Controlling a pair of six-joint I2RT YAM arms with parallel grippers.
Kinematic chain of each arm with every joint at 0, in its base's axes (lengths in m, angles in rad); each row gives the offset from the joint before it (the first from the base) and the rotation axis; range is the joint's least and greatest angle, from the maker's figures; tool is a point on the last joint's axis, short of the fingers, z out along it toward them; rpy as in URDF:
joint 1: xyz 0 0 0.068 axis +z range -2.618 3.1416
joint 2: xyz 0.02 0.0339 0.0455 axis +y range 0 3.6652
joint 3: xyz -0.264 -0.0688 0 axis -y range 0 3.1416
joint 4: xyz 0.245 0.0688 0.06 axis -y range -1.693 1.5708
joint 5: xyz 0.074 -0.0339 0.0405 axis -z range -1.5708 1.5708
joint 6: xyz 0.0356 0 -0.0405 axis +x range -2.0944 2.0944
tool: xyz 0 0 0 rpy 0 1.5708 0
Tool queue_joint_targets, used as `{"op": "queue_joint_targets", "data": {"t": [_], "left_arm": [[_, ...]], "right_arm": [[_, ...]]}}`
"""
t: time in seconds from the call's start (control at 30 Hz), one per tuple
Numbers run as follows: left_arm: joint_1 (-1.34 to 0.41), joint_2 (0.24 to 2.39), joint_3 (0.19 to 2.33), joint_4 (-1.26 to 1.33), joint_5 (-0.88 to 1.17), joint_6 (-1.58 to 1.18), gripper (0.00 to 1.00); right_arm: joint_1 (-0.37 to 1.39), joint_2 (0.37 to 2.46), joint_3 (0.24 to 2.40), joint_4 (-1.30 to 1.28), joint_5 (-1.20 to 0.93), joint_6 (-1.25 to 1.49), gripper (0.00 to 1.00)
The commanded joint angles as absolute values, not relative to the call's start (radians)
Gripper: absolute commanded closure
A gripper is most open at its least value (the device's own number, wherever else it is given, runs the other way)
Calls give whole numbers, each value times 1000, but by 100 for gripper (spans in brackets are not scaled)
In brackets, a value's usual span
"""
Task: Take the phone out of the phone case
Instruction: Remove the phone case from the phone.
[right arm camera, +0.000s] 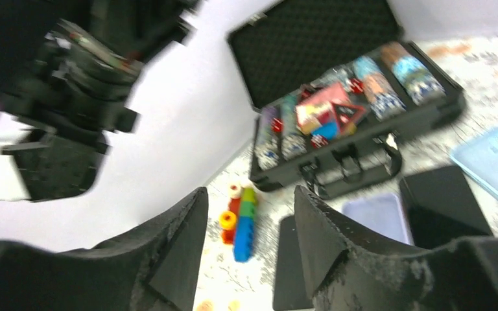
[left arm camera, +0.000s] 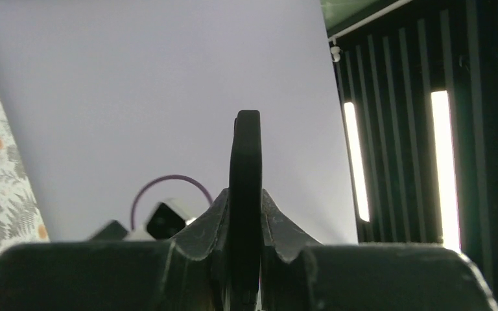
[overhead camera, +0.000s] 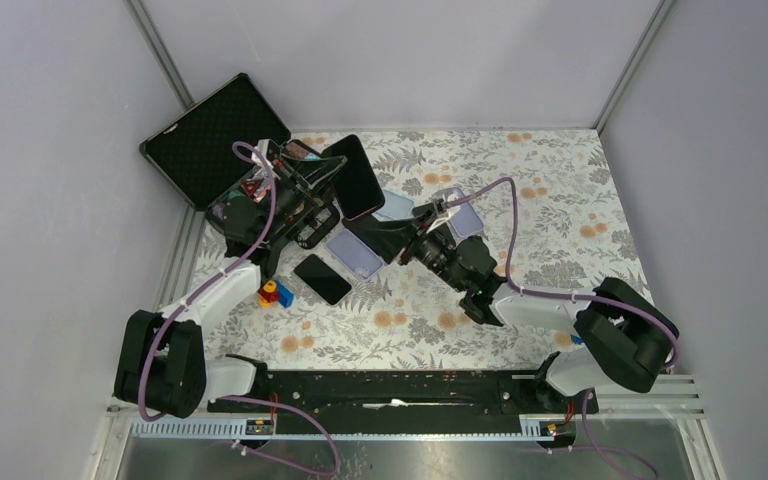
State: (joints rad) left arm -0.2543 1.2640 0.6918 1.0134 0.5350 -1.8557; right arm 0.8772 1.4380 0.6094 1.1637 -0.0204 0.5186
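Left hand (left arm camera: 246, 210) clamps a black phone (overhead camera: 361, 180) edge-on above the desk (overhead camera: 560, 180); right hand (right arm camera: 249, 207) stands apart and empty.
The phone is held raised and tilted, probably so its edges stay reachable; whether a case wraps it cannot be told. A lavender case (overhead camera: 355, 253) lies flat just below, near another dark phone (overhead camera: 322, 279). Fern-print desk, plain grey walls (overhead camera: 720, 150), open black chip case (overhead camera: 215, 140) at back left.

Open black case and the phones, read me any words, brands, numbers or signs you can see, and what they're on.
No text can be read.
Red card in the open case: print too blurred to read.
Raised phone and flat phone: dark, no marking visible.
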Motion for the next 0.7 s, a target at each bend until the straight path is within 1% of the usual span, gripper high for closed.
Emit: {"op": "queue_joint_targets", "data": {"t": [0.0,0.1,0.23,0.43,0.53,0.67], "left_arm": [[-255,1229,706,1184,542,-1925,100],[-253,1227,703,1183,543,-1917,100],[-252,1227,700,1176,540,-1908,100],[-249,1229,693,1168,541,-1886,100],[-248,1226,696,1164,547,-1866,100],[-248,1220,702,1169,566,-1842,100]], "right_arm": [[848,1395,588,1136,32,558,39],[838,1357,597,1111,-10,565,34],[830,1307,633,1046,-126,552,30],[818,1233,636,1123,-303,515,26],[807,1203,663,1100,-322,552,24],[768,1186,711,1077,-307,675,21]]}}
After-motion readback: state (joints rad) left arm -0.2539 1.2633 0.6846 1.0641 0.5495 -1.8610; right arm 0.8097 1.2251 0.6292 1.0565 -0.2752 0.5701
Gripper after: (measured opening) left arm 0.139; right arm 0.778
